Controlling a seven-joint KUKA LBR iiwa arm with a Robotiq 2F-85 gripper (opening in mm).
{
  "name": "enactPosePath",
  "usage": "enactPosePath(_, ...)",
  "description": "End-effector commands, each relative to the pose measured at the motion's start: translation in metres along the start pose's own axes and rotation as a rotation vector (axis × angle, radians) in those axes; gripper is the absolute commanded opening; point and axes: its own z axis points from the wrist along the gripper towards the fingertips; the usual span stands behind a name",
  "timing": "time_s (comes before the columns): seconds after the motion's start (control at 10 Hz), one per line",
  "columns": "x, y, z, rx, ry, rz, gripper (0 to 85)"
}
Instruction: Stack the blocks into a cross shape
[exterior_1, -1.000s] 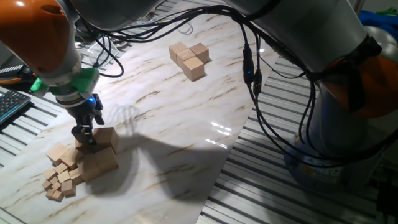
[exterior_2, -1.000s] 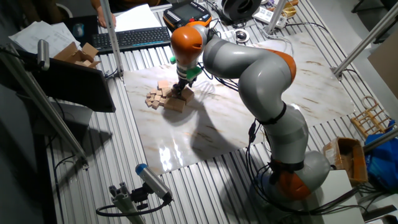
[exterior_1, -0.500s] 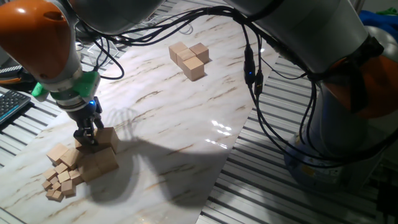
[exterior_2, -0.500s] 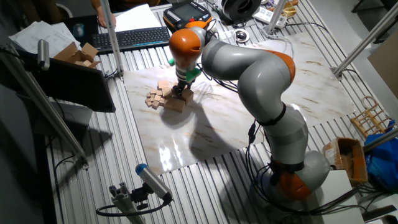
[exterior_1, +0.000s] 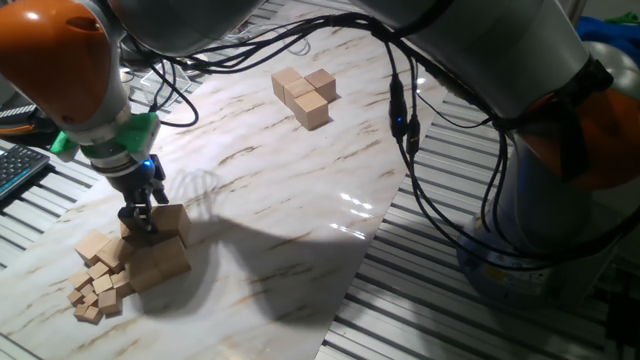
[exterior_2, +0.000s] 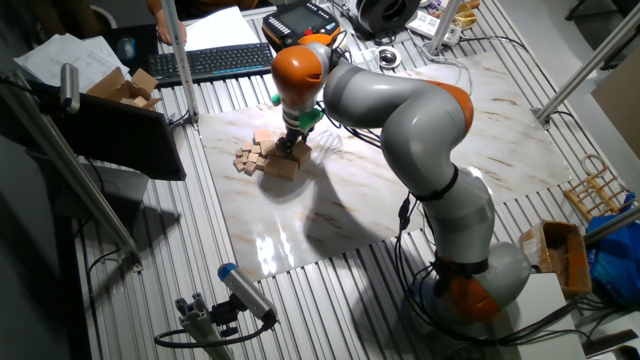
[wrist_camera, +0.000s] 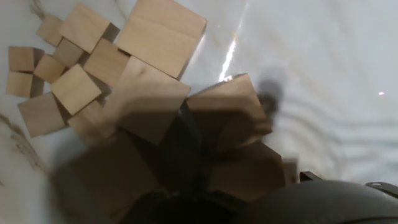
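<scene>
Marble-patterned tabletop (exterior_1: 300, 190) under wooden blocks (exterior_1: 304, 95)

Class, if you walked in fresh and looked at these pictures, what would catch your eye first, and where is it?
First, the big orange and grey robot arm reaching across the marble tabletop. Its end effector is down on a heap of wooden blocks near the table's keyboard-side edge. A second, tidier cluster of blocks sits apart, farther up the table.

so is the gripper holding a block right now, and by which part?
Cannot be told. The gripper is down at the top of a large block in the pile, but the fingers' contact is hidden.
</scene>
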Motion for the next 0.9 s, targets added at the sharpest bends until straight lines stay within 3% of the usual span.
enactPosePath(0.0,-0.003,-0.002,-0.003,-0.002,-0.018,0.002,68.0)
enactPosePath(0.6,-0.002,-0.001,0.012,0.009,-0.029,-0.009,68.0)
enactPosePath(0.7,-0.001,-0.001,0.013,0.007,-0.031,-0.012,51.0)
enactPosePath(0.8,-0.002,-0.001,0.013,0.006,-0.03,-0.021,51.0)
